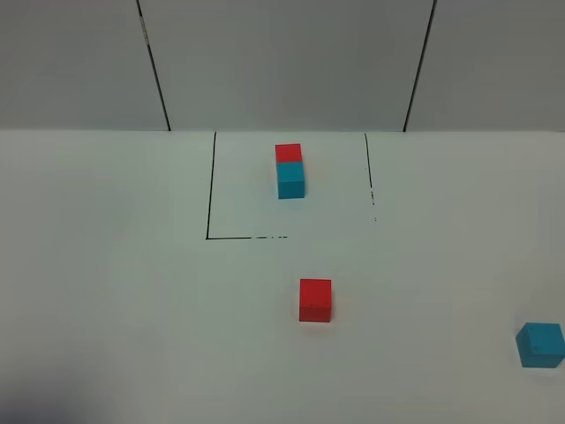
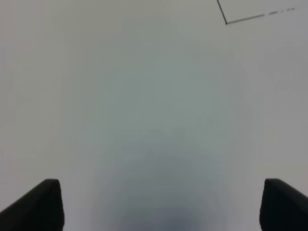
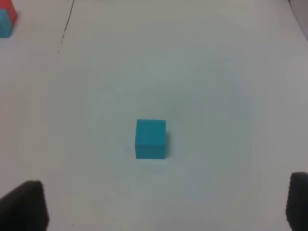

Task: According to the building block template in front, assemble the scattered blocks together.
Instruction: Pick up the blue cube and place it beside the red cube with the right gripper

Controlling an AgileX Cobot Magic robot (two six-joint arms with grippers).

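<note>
The template, a red cube joined to a cyan cube, stands inside a thin black square outline at the far middle of the white table. A loose red cube sits in front of the outline. A loose cyan cube sits near the right edge, apart from the red one. It also shows in the right wrist view, ahead of my right gripper, which is open and empty. My left gripper is open and empty over bare table. Neither gripper shows in the exterior high view.
A corner of the black outline shows far off in the left wrist view. The template's edge and an outline line show in the right wrist view. A grey panelled wall stands behind the table.
</note>
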